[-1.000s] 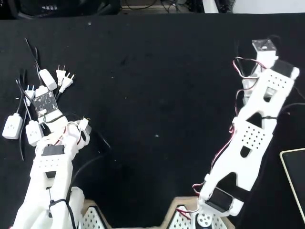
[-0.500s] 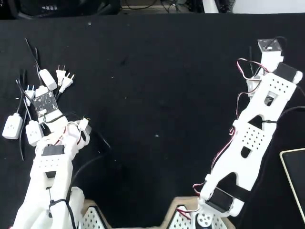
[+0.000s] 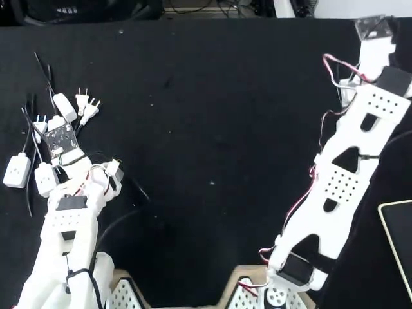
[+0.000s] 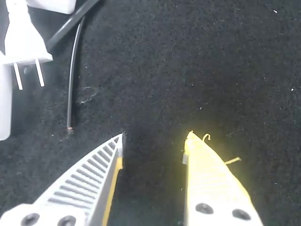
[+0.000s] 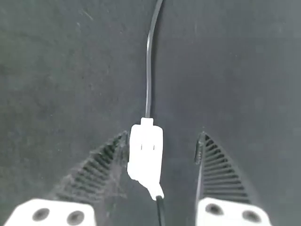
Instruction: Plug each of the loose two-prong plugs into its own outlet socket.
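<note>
In the right wrist view, my right gripper (image 5: 162,137) stands open around a white connector body (image 5: 146,156) on the black cloth. Thin black cable (image 5: 149,70) leaves both of its ends. One fingertip (image 5: 121,141) is close beside the body, the other stands apart. In the high view the right arm (image 3: 351,161) stretches to the table's far right corner. My left gripper (image 4: 155,139) is open over bare cloth. A loose two-prong plug (image 4: 23,42) lies beyond it. The high view shows three loose plugs (image 3: 85,104) and white sockets (image 3: 16,170) clustered at the far left by the left arm (image 3: 67,212).
Black cables (image 3: 42,71) trail among the plugs and sockets at the left. A flat light-edged object (image 3: 398,244) lies at the right edge. The table's far edge (image 3: 206,18) runs just behind the right arm's wrist.
The right arm has stretched farther toward the table's far right corner. The left arm and the cluster of plugs have stayed where they were.
</note>
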